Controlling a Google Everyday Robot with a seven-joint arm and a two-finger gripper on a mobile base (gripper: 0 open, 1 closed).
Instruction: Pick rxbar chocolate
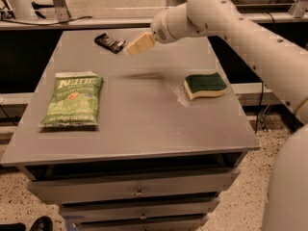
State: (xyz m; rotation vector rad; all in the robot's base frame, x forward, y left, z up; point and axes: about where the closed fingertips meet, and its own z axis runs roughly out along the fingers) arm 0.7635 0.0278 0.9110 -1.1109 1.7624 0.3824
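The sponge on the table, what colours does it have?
The sponge is green on top, yellow below, in the camera view; the gripper hovers near the rxbar chocolate.

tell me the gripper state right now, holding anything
gripper: open or closed cannot be told; it hangs above the table close beside the rxbar chocolate, which lies unheld.

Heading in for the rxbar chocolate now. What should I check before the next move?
1. rxbar chocolate in view, lying flat near the far edge of the table: ok.
2. gripper close beside the bar: ok.
3. Gripper height above the bar: still too high to grasp it.
4. chip bag and sponge well apart from the bar: ok.
5. Bar grasped: not ok, it lies on the table.
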